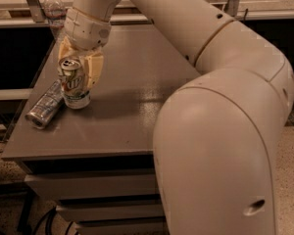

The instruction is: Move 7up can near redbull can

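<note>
Hand (78,65) opens at upright cylindrical 7up can (73,84) beside slim, lying redbull can (45,105).

we see a dull grey, flat-topped metal table (137,106) with stacked grey drawer fronts (88,185) under its near edge. a clear plastic water bottle (54,11) stands upright at its far left corner, behind the gripper (78,80), which hangs over the table's left side. pale metal rails (32,1) run behind. below we make out speckled beige floor (291,180) and dark cables (44,219).

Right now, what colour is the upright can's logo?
Green on white-silver; the 7up can stands at the gripper, left side of table. Camera view.
</note>
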You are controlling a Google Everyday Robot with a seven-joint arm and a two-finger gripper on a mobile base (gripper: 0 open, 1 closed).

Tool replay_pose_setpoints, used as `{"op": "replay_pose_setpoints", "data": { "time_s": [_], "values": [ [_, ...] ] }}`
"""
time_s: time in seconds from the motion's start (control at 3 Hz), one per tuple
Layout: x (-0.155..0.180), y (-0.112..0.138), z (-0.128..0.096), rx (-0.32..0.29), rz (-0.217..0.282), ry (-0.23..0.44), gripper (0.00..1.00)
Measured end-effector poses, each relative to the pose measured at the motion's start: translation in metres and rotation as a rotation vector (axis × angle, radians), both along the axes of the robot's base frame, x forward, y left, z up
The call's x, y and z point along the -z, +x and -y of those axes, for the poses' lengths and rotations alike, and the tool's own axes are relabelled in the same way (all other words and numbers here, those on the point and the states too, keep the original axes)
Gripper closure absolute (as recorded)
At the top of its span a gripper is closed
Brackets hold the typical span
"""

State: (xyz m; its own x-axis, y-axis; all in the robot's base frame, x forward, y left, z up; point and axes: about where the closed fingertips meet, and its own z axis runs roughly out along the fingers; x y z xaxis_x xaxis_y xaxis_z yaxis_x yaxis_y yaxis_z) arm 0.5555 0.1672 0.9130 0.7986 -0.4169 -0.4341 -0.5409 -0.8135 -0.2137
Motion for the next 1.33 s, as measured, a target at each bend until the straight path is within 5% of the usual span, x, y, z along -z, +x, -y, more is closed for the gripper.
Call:
{"op": "replay_pose_setpoints", "data": {
  "time_s": [0.67, 1.0, 1.33],
  "values": [
    [0.0037, 0.0009, -0.0040, 0.008, -0.019, -0.009, 0.12],
    [0.0052, 0.0010, -0.0053, 0.008, -0.026, -0.011, 0.00],
    [0.0066, 0.0010, -0.0063, 0.009, -0.034, -0.012, 0.00]
  ]
}}
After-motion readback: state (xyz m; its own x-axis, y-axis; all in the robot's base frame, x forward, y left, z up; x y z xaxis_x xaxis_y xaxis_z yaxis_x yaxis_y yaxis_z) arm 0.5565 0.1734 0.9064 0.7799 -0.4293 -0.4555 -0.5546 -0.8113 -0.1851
